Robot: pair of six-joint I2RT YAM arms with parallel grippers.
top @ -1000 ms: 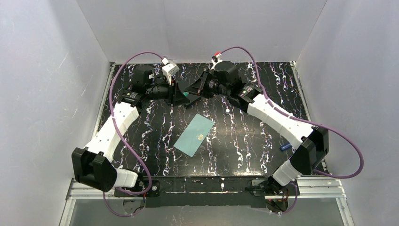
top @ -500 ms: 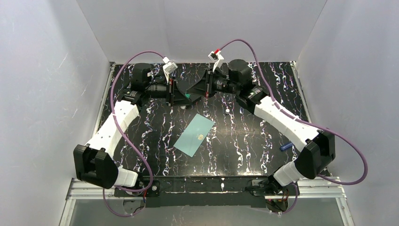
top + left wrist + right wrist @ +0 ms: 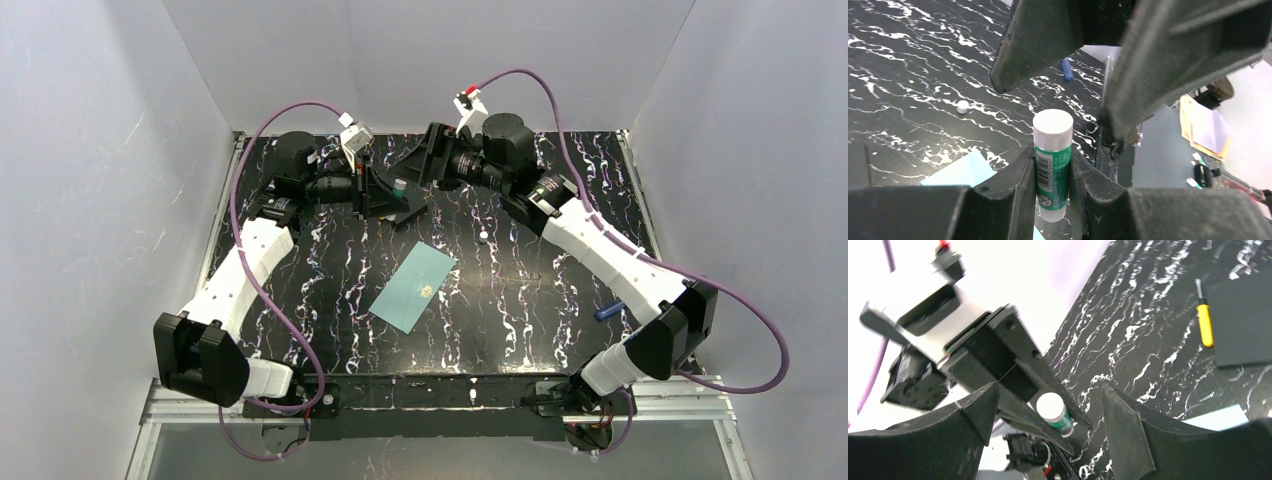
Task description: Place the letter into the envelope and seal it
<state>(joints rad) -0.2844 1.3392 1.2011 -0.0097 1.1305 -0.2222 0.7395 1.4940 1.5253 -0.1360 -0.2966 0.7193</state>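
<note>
The pale teal envelope [image 3: 413,288] lies flat mid-table, flap shut, a small gold mark on it; corners of it show in the wrist views [image 3: 965,170] [image 3: 1220,419]. The letter is not in view. At the back of the table my left gripper [image 3: 388,192] [image 3: 1053,155] is shut on a glue stick [image 3: 1052,160] [image 3: 399,186] with a green label and a white end pointing toward the right arm. My right gripper [image 3: 425,165] [image 3: 1049,387] faces it, open, its fingers either side of the stick's white end [image 3: 1050,406] without touching it.
A small white round piece [image 3: 483,237] [image 3: 963,106] lies right of the envelope's far corner. A blue object [image 3: 607,311] [image 3: 1066,69] sits near the right arm. The right wrist view shows a black square pad [image 3: 1243,320] and a yellow tool [image 3: 1204,325] beside it.
My right gripper was shut at the glue stick's end and has opened and drawn back slightly. The left gripper still holds the stick, raised a little.
</note>
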